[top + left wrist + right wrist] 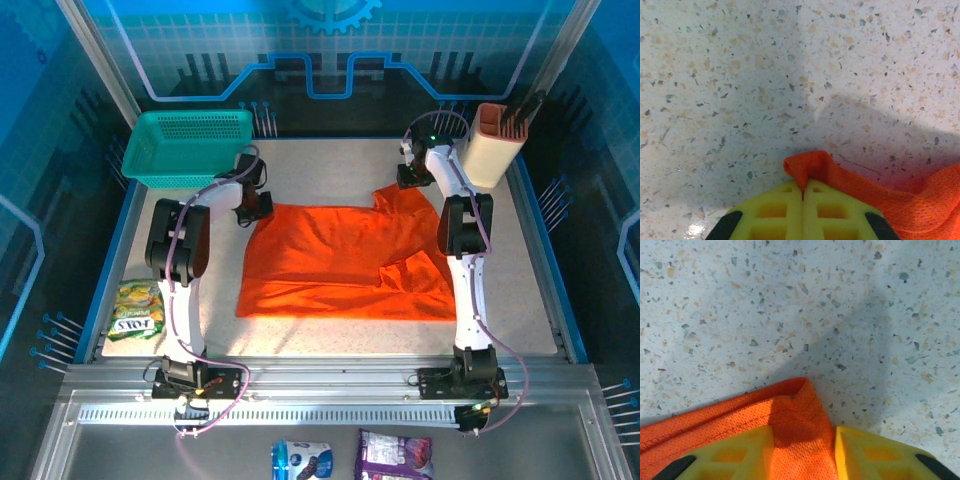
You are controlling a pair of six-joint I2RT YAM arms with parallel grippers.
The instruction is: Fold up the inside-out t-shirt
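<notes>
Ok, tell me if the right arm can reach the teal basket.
Probably not: the teal mesh basket sits far-left, beyond the left gripper; the right gripper straddles a t-shirt corner far-right.

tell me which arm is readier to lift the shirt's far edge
Left. The left gripper is shut on a corner of the shirt, with cloth pinched between its fingers. The right gripper straddles another corner, but its jaws stand apart, so it must close first.

Speckled pale table, orange-red t-shirt spread mid-table, teal basket far left, snack packet near left
</notes>
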